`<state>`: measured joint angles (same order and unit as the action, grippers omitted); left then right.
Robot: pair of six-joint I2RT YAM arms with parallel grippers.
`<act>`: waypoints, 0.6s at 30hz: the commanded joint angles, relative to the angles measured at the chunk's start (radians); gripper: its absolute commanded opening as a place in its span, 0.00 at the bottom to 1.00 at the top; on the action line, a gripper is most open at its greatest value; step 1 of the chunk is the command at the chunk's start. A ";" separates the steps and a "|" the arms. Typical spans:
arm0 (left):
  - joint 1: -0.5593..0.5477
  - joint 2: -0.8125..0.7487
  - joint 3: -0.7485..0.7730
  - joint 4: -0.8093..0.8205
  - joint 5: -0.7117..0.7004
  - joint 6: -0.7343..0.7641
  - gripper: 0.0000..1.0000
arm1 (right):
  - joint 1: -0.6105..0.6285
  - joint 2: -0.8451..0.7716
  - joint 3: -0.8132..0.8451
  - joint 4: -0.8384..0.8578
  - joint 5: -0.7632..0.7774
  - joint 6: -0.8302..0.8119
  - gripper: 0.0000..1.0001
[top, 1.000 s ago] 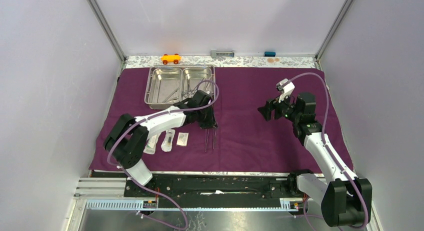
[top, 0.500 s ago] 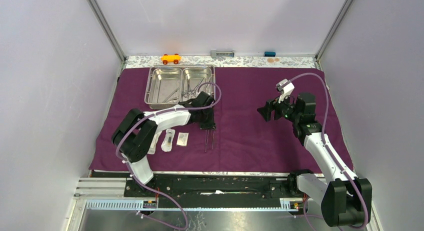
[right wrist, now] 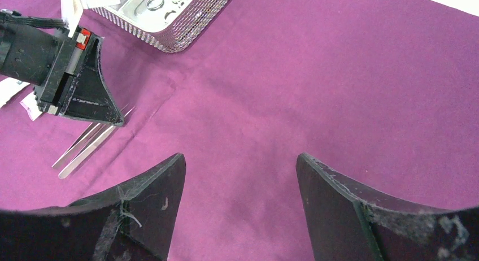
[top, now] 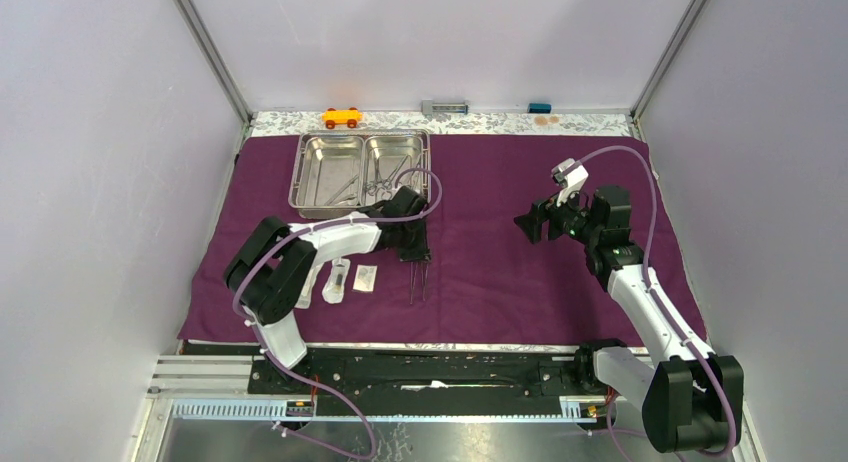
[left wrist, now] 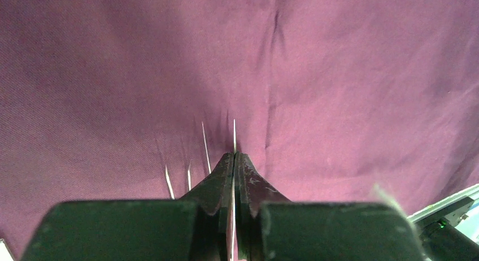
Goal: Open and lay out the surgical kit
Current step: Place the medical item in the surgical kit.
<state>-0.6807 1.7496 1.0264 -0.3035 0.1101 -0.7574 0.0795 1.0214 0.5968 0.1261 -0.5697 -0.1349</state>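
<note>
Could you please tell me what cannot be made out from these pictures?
- Top view: instruments in the steel tray are too small to name; the right wrist view's top edge cuts it off.
- Top view: the left arm covers part of the packets; their print is too small.
- Left wrist view: the shut fingers of the left gripper hide all but the tips of the tweezers, so their number is unclear.

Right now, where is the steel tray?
In the top view, the steel tray sits at the far-left corner of the purple cloth, directly below the orange toy car.
</note>
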 commanded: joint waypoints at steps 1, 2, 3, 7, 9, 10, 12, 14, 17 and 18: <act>0.001 -0.051 -0.031 0.060 0.012 0.001 0.03 | -0.005 0.000 0.000 0.041 -0.029 0.003 0.79; 0.001 -0.054 -0.037 0.065 0.010 0.002 0.05 | -0.004 0.000 -0.001 0.041 -0.029 0.004 0.79; 0.001 -0.056 -0.043 0.071 0.010 0.003 0.06 | -0.006 0.000 0.000 0.042 -0.031 0.006 0.79; 0.001 -0.045 -0.033 0.077 0.024 0.011 0.08 | -0.004 0.000 -0.001 0.043 -0.032 0.008 0.79; 0.001 -0.035 -0.023 0.074 0.028 0.016 0.08 | -0.004 -0.001 -0.002 0.043 -0.032 0.009 0.79; 0.001 -0.032 -0.021 0.073 0.030 0.018 0.08 | -0.004 -0.003 -0.002 0.042 -0.032 0.009 0.79; 0.002 -0.032 -0.021 0.073 0.029 0.020 0.09 | -0.004 -0.004 -0.003 0.043 -0.033 0.009 0.79; 0.001 -0.035 -0.022 0.073 0.029 0.018 0.10 | -0.004 -0.004 -0.004 0.043 -0.032 0.009 0.79; 0.001 -0.036 -0.019 0.072 0.029 0.020 0.11 | -0.005 0.001 -0.003 0.043 -0.036 0.009 0.79; 0.002 -0.037 -0.019 0.072 0.029 0.020 0.12 | -0.004 0.003 -0.003 0.043 -0.038 0.009 0.79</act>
<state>-0.6807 1.7454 0.9859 -0.2680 0.1272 -0.7494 0.0795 1.0218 0.5941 0.1261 -0.5709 -0.1333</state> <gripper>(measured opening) 0.110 0.788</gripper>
